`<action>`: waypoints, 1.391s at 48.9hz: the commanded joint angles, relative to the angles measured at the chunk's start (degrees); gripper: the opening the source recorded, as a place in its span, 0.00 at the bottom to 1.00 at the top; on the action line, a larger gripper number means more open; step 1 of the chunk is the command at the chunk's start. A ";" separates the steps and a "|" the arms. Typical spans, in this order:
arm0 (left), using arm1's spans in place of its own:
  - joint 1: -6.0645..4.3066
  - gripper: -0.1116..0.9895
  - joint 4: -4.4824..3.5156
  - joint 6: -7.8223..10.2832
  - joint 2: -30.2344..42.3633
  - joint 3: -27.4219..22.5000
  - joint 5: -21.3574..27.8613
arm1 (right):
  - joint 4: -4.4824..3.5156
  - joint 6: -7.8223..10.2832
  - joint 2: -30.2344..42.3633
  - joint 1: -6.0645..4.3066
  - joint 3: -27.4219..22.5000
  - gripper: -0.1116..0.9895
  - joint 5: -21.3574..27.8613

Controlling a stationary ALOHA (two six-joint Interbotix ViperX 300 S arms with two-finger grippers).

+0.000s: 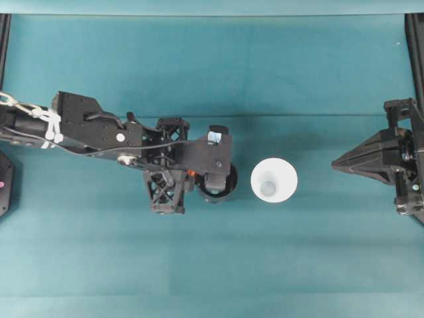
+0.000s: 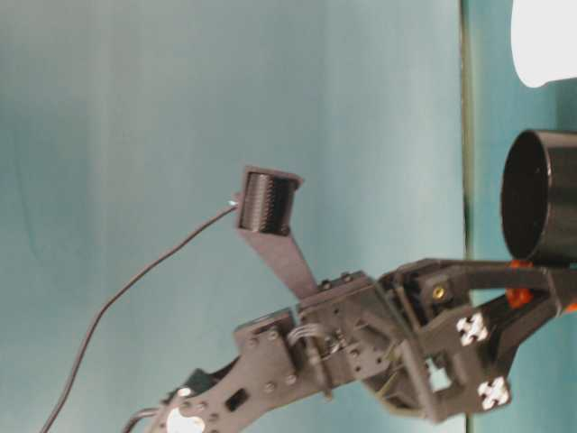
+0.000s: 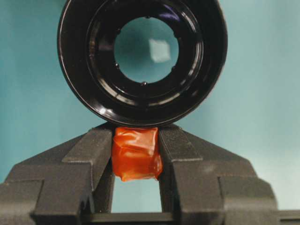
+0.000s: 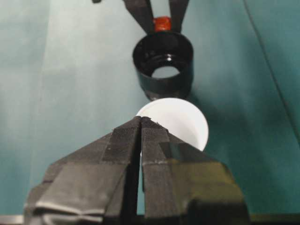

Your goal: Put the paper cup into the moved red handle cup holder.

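Observation:
The glossy black red handle cup holder (image 1: 224,193) stands upright left of centre, partly under my left wrist. My left gripper (image 1: 192,174) is shut on its orange-red handle tab (image 3: 136,154), with the tab squeezed between both fingers and the holder's ring (image 3: 84,61) just beyond the tips. The white paper cup (image 1: 273,180) stands mouth up close to the holder's right side, apart from it. My right gripper (image 1: 338,163) is shut and empty at the right edge, pointing at the cup (image 4: 180,122), with the holder (image 4: 164,86) behind it. From table level the cup (image 2: 545,41) stands behind the holder.
Teal cloth covers the table (image 1: 212,265). Black frame rails run along the far left (image 1: 4,40) and far right (image 1: 416,46) edges. A cable (image 2: 117,298) trails from the left arm.

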 commanded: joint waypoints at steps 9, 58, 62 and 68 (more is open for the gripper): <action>0.09 0.34 0.18 0.09 0.53 0.26 -0.97 | 0.09 0.35 0.26 0.00 -1.23 0.01 -0.35; -0.18 0.38 0.18 -0.35 0.26 1.93 -5.36 | 0.09 0.35 0.18 0.00 -1.23 0.01 0.09; -0.26 0.60 0.18 -0.44 0.35 1.93 -5.71 | 0.09 0.35 0.18 0.09 -1.32 0.01 0.09; -0.35 0.91 0.18 -0.35 0.26 2.20 -5.54 | 0.09 0.35 0.09 0.09 -1.32 0.01 0.18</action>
